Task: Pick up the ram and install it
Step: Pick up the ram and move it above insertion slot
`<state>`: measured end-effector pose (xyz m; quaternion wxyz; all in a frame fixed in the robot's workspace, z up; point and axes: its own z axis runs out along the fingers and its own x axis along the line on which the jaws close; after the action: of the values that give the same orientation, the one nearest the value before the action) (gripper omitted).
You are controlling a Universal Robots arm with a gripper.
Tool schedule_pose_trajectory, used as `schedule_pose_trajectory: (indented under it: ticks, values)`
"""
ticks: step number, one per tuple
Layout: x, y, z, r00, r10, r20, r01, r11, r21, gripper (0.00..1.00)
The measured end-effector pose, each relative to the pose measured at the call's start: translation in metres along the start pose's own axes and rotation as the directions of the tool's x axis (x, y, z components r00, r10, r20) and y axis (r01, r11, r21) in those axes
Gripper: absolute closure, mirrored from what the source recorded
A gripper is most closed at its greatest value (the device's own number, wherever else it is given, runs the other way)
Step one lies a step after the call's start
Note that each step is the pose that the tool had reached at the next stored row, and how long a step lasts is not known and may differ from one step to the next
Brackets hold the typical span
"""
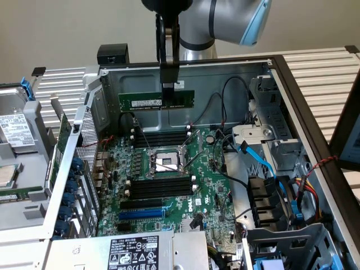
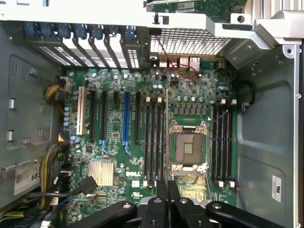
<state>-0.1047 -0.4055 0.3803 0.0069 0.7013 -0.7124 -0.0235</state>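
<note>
Squarely over the open computer case (image 1: 236,70), the gripper (image 1: 167,98) hangs from the grey and blue arm (image 1: 225,17) with its two black fingers drawn almost together, clamped on the top edge of the ram (image 1: 140,102) a little past the stick's middle. The ram is a long green stick with a small white label (image 1: 147,102). It is held level, flat face towards the exterior camera, raised off the board and touching none of the slots. On the exterior view's clock face it sits at twelve o'clock from the CPU socket (image 1: 163,163), in front of the case's grey back wall. One bank of black memory slots (image 1: 160,138) lies just at twelve o'clock of the socket, directly beneath the stick. A second bank (image 1: 163,188) lies at six o'clock, and further towards six is the blue expansion slot (image 1: 140,214). All of these sit on the green motherboard (image 1: 208,169). At about three o'clock from the socket a blue cable (image 1: 261,160) runs across the drive bays, and at six o'clock, at the frame's edge, is a white-labelled metal box (image 1: 132,253). In the wrist view the gripper (image 2: 167,190) points down at the board, with the CPU socket (image 2: 188,148) flanked by memory slots (image 2: 154,142) on both sides and the blue expansion slot (image 2: 126,116) beyond them.
</note>
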Motion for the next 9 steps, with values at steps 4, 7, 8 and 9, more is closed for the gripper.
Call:
schedule_pose_trajectory:
  ticks: [4, 7, 8, 9]
  values:
    - [-0.001, -0.0001, 0.0031, 0.9998, 0.007, -0.0208, -0.007, 1.0000, 0.0007, 0.87]
    - [-0.005, -0.0004, 0.0083, 0.9997, 0.008, -0.0228, -0.008, 1.0000, 0.0008, 0.87]
    - [-0.007, -0.0005, 0.0101, 0.9997, 0.008, -0.0231, -0.008, 1.0000, 0.0007, 0.87]
    - [-0.009, -0.0006, 0.0120, 0.9997, 0.008, -0.0234, -0.008, 1.0000, 0.0007, 0.87]
